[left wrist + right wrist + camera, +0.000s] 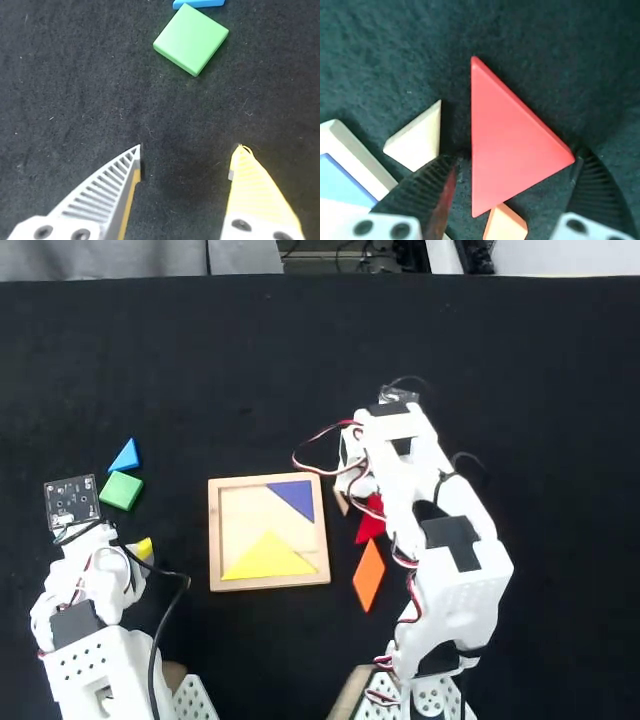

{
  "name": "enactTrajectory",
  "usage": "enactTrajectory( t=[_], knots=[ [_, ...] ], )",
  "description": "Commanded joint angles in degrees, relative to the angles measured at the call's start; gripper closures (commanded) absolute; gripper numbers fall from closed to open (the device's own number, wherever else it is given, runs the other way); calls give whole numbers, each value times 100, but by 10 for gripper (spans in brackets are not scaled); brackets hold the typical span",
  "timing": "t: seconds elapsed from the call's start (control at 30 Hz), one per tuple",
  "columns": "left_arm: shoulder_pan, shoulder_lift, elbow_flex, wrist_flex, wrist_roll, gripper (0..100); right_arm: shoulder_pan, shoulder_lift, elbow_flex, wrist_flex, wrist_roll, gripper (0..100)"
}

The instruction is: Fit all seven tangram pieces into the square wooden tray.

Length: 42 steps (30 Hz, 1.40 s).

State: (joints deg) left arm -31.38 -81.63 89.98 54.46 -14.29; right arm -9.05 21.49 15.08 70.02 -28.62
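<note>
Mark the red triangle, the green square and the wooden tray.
red triangle [510, 145]: right wrist view, middle of its top face.
green square [191, 37]: left wrist view, centre of its top face.
wooden tray [270, 585]: high view, rim on the arms' side.

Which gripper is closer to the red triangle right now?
Right. The right gripper is directly over the red triangle, one finger on each side. The left gripper is on the far side of the wooden tray, near the green square.
</note>
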Motion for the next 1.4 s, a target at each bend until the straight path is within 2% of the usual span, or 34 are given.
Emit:
enactTrajectory(
  t=[0.0, 0.07, 0.23, 0.63, 0.83, 1.1, 1.23, 1.37],
  knots=[
    [4, -44, -48, -70, -18, 719, 53, 40, -330, -123, 70, 652],
    [4, -44, -48, -70, -18, 719, 53, 40, -321, -114, 70, 657],
    [4, -44, -48, -70, -18, 719, 53, 40, -338, -141, 79, 740],
    [4, -44, -48, -79, -18, 719, 53, 31, -338, -105, 273, 727],
    [4, -44, -48, -79, -18, 719, 53, 31, -338, -132, 316, 807],
    [4, -44, -48, -79, -18, 719, 53, 13, -356, -88, 316, 811],
    [4, -44, -48, -97, -18, 719, 53, -435, -321, -18, 334, 811],
    [4, -44, -48, -97, -18, 719, 26, -1156, -321, 176, 686, 811]
  ],
)
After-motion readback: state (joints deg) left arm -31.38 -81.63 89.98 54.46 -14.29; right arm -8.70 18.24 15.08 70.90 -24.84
